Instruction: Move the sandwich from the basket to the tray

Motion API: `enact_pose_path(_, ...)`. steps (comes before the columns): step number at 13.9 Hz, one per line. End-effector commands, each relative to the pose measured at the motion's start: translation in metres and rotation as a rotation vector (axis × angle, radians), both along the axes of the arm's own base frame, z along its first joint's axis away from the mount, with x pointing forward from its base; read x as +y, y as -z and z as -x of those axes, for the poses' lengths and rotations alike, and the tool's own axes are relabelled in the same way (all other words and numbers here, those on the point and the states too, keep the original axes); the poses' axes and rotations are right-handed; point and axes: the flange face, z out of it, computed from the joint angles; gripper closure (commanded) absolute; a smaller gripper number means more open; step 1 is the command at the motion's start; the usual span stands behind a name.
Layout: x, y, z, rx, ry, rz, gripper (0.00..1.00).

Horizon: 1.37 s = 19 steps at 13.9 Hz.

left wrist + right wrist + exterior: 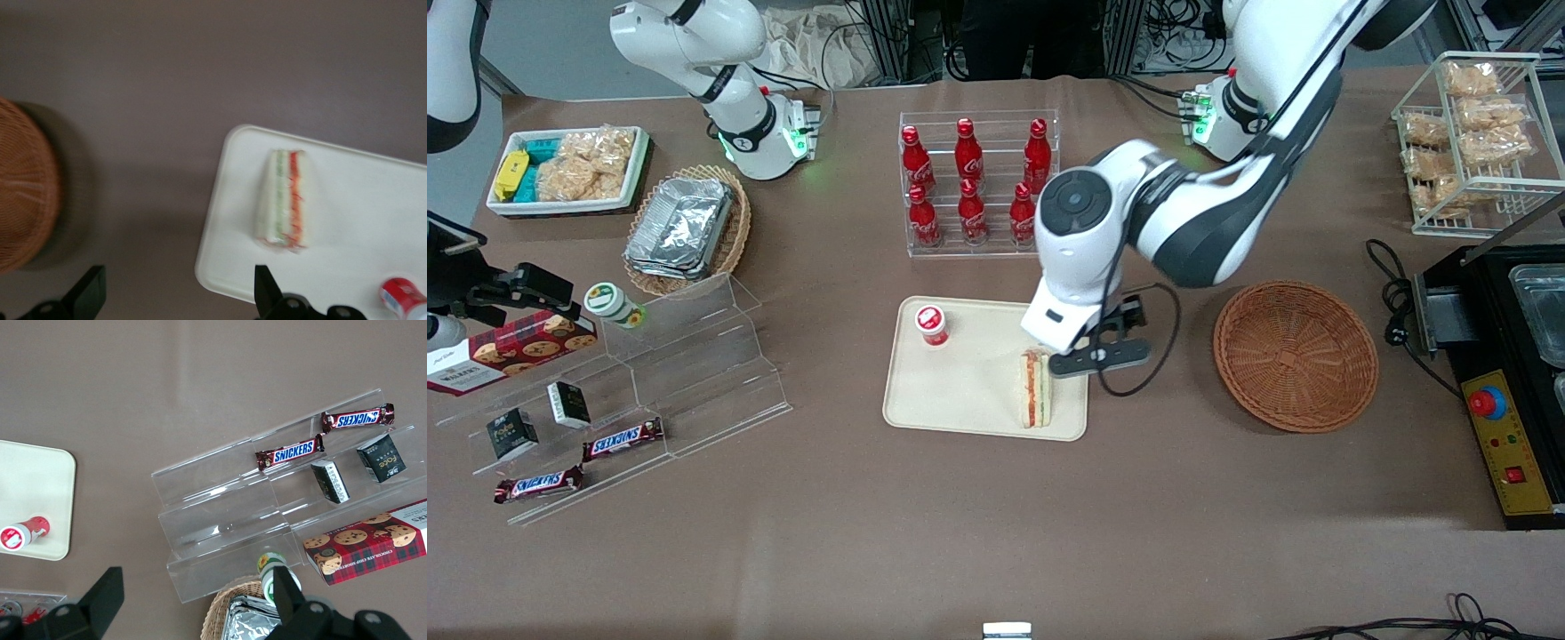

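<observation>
- Sandwich (1036, 402) is lying on the beige tray (960, 391), right at the tray's end toward the working arm, striped red and green edge facing up.
- Left gripper (1096, 354) hangs well above that same tray end, beside the sandwich and not touching it. In the wrist view its two black fingers (267, 291) are spread wide apart with nothing between them.
- Round reddish-brown basket (1296, 355) sits on the brown table (996, 524) toward the working arm's end, well clear of the tray, and looks empty as far as I can make out.
- Small red-capped cup (931, 324) is on the tray too, at its other end, farther from the front camera than the sandwich.
- Rack of red cola bottles (971, 182) stands farther from the camera than the tray.
</observation>
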Motion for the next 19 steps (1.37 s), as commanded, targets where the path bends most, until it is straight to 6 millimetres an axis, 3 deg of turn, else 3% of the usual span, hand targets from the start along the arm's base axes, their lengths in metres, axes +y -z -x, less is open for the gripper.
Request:
enact_pose_path(1, 0.047, -0.068, -0.001, 0.037, 0.009, -0.021, 0.00)
enact_pose_path(3, 0.098, -0.106, -0.011, 0.029, -0.007, -0.029, 0.00)
enact_pose_path(7, 0.194, -0.159, -0.023, 0.051, 0.035, 0.071, 0.00)
enact_pose_path(11, 0.279, -0.187, -0.016, 0.106, 0.069, 0.103, 0.00)
enact_pose_path(13, 0.309, -0.200, -0.008, 0.114, 0.089, 0.107, 0.00)
enact_pose_path(15, 0.336, -0.206, 0.005, 0.126, 0.114, 0.113, 0.00)
enact_pose_path(17, 0.379, -0.207, 0.007, 0.143, 0.171, 0.140, 0.00)
enact_pose_path(19, 0.395, -0.209, 0.007, 0.142, 0.208, 0.138, 0.00)
